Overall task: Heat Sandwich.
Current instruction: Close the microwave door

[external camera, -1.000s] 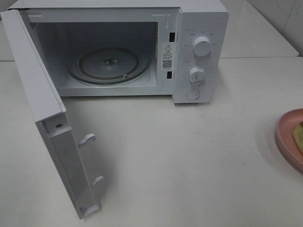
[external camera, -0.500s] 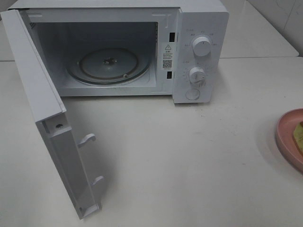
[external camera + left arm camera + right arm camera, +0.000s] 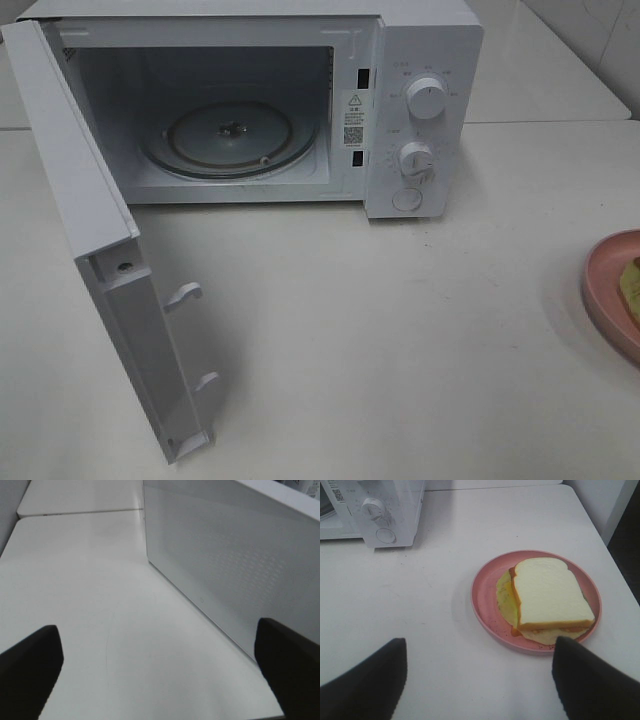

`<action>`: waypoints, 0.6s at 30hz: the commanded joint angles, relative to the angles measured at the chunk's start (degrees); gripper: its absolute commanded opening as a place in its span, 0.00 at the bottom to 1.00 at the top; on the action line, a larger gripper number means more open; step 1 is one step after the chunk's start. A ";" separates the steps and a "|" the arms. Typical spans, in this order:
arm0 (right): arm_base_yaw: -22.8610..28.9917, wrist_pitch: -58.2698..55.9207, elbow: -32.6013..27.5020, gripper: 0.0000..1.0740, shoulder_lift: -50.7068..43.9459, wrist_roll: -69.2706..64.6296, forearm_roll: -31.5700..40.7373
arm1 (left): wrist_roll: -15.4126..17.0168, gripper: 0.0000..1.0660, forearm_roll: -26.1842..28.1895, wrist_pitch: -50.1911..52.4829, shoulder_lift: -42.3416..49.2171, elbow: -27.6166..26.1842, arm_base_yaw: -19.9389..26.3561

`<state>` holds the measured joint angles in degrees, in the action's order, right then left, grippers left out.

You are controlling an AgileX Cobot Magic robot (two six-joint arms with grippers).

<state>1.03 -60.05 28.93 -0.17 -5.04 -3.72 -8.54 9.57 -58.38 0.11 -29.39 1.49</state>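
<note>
Well, looking down from the high camera: white microwave (image 3: pixel 300 100) at about 12 o'clock on the white table (image 3: pixel 400 330), with its door (image 3: pixel 110 270) swung wide open toward 8 o'clock. Inside, only a round glass tray (image 3: pixel 230 140), bare. Two knobs (image 3: pixel 427 98) on the front panel, one above the other, plus a round button under them.

Over at 3 o'clock, at the very edge of that view, sits a pink plate (image 3: pixel 608 295), well apart from the microwave. Just a sliver of the sandwich (image 3: pixel 631 290) showing there, too cut off to tell much.

Seen better from the right wrist: sandwich (image 3: pixel 547 597) lying flat on the pink plate (image 3: pixel 485 605), white bread on top, orange crust along the sides, pale yellow filling poking out around it. Right gripper (image 3: pixel 480 680) spread wide, holding nothing, hanging above the table just short of the plate.

From the left wrist: left gripper (image 3: pixel 160 670) spread wide too, holding nothing, above bare table just beside the outer face of the open door (image 3: pixel 225 565). Not touching it, as far as can be told.
</note>
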 commanded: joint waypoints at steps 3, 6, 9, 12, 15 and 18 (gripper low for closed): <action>-0.40 0.52 0.00 0.71 -1.55 0.46 -0.17 | 0.29 0.95 0.52 5.21 -4.64 -0.92 -0.29; -0.40 0.52 0.00 0.71 -1.55 0.46 -0.17 | 0.29 0.91 0.52 7.79 -7.96 -0.92 -0.29; -0.40 0.52 0.00 0.71 -1.55 0.46 -0.17 | 0.29 0.86 0.52 9.40 -10.14 -0.92 -0.29; -0.40 0.52 0.00 0.71 -1.55 0.46 -0.17 | 0.29 0.72 0.57 14.27 -14.73 -0.46 -0.29; -0.40 0.52 0.00 0.71 -1.55 0.46 -0.17 | 0.29 0.56 0.57 17.82 -17.82 0.23 -0.29; -0.40 0.52 0.00 0.71 -1.55 0.46 -0.17 | 0.29 0.45 0.57 20.51 -19.65 0.80 -0.29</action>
<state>1.03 -60.05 28.93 -0.17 -5.04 -3.72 -8.54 9.63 -39.53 -19.42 -28.76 1.49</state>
